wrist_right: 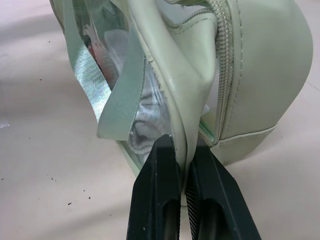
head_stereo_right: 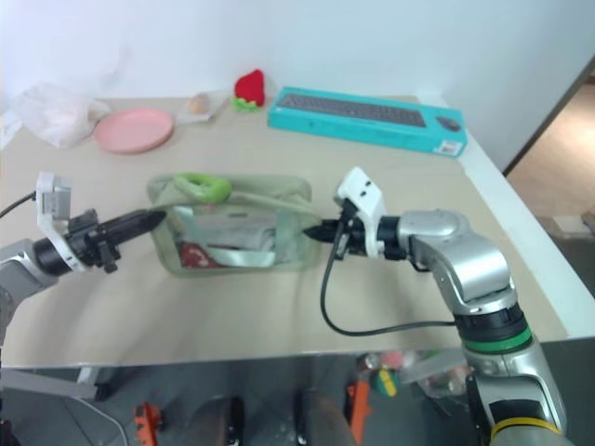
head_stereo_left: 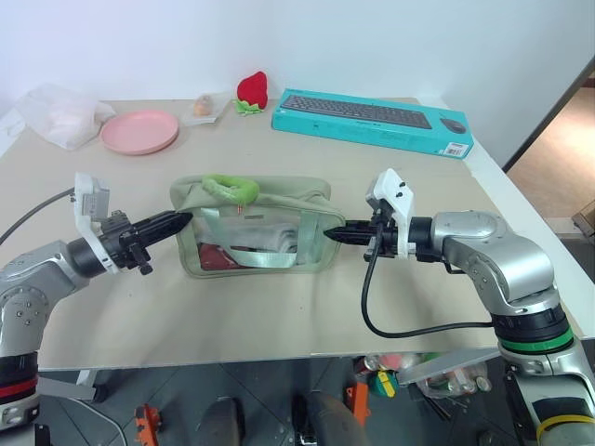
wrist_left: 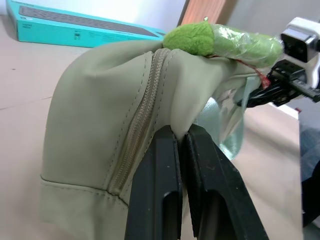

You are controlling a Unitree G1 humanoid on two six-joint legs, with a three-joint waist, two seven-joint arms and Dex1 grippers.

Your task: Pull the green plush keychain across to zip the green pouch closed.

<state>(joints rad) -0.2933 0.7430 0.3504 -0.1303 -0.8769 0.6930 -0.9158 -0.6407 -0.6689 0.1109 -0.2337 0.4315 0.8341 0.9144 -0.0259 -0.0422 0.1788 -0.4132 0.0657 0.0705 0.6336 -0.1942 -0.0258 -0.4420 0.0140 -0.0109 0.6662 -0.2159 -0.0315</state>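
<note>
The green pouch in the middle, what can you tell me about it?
The pouch is a pale sage-green boxy fabric bag with a clear front panel, a green strap and a top zipper, lying on the table. A lime fuzzy keychain sits on top near its left end. The left hand and right hand each pinch one end.

No lettering is legible anywhere; the white label patch on the long teal cardboard keyboard box (head_stereo_left: 372, 122) is unreadable.
</note>
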